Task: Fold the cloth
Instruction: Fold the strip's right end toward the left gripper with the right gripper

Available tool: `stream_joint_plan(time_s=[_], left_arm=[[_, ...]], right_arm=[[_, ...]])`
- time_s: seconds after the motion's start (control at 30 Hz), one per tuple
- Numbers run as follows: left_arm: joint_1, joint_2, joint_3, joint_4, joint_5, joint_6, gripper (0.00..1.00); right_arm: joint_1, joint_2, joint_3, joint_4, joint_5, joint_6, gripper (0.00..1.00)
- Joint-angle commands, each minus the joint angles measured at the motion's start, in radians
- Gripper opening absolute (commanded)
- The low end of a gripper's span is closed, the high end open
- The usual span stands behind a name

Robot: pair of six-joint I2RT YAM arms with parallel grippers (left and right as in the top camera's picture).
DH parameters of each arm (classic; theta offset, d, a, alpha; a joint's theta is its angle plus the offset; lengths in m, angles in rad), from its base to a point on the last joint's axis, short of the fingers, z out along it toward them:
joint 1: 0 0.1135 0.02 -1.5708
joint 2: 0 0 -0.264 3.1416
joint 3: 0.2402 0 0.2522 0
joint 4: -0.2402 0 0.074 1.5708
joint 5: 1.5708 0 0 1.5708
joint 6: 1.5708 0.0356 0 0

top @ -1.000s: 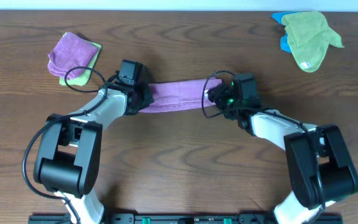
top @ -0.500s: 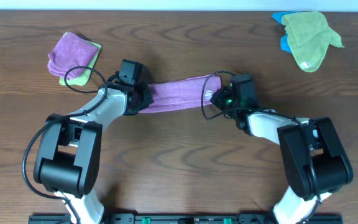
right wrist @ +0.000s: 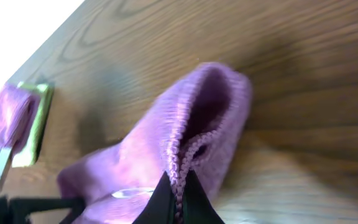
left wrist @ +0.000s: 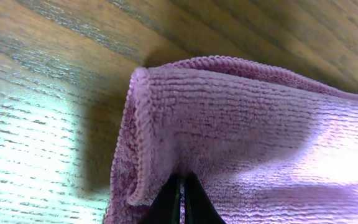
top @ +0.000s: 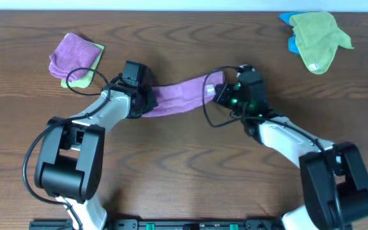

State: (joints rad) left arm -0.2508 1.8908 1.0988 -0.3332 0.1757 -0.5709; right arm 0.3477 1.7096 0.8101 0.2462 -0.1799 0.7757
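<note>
On the wooden surface (top: 184,166) the lilac cloth (top: 181,97) stretches as a narrow band. The left tool (left wrist: 181,200) and right tool (right wrist: 178,200), each pressed together, pinch its opposite ends. Its white tag (top: 210,90) is too small to read.

A robotics lab bench, by the look of it: two black-and-white arms (top: 69,160) stand on a rail (top: 190,224) at the edge of a wood-grain table (top: 184,166). Loose cables (top: 211,120) loop beside the right claw (top: 217,94), and heaped practice cloths (top: 75,56) lie well left of the left claw (top: 149,102).
</note>
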Motion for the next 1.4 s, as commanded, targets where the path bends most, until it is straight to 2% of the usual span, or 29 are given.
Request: stream_joint_plan(time_s=[0.0, 0.17, 0.5, 0.87, 1.03, 1.17, 1.37], left_arm=[[0.002, 0.018, 0.026, -0.012, -0.018, 0.018, 0.06], [0.002, 0.018, 0.037, -0.014, -0.018, 0.018, 0.06], [0.002, 0.018, 0.037, -0.014, -0.018, 0.018, 0.06], [0.002, 0.018, 0.037, -0.014, -0.018, 0.019, 0.06], [0.002, 0.018, 0.037, -0.011, -0.018, 0.097, 0.06], [0.002, 0.008, 0.04, -0.023, -0.018, 0.114, 0.06], [0.002, -0.018, 0.098, -0.104, -0.061, 0.204, 0.06]], right_arm=[[0.043, -0.013, -0.005, 0.005, -0.013, -0.022, 0.01], [0.092, -0.015, 0.005, 0.053, -0.019, -0.022, 0.01], [0.165, -0.015, 0.095, 0.049, -0.041, -0.035, 0.01], [0.216, -0.015, 0.115, 0.049, -0.041, -0.048, 0.01], [0.228, -0.006, 0.141, 0.002, -0.026, -0.071, 0.01], [0.228, 0.003, 0.177, -0.03, -0.026, -0.094, 0.01], [0.23, 0.004, 0.206, -0.071, -0.007, -0.111, 0.01]])
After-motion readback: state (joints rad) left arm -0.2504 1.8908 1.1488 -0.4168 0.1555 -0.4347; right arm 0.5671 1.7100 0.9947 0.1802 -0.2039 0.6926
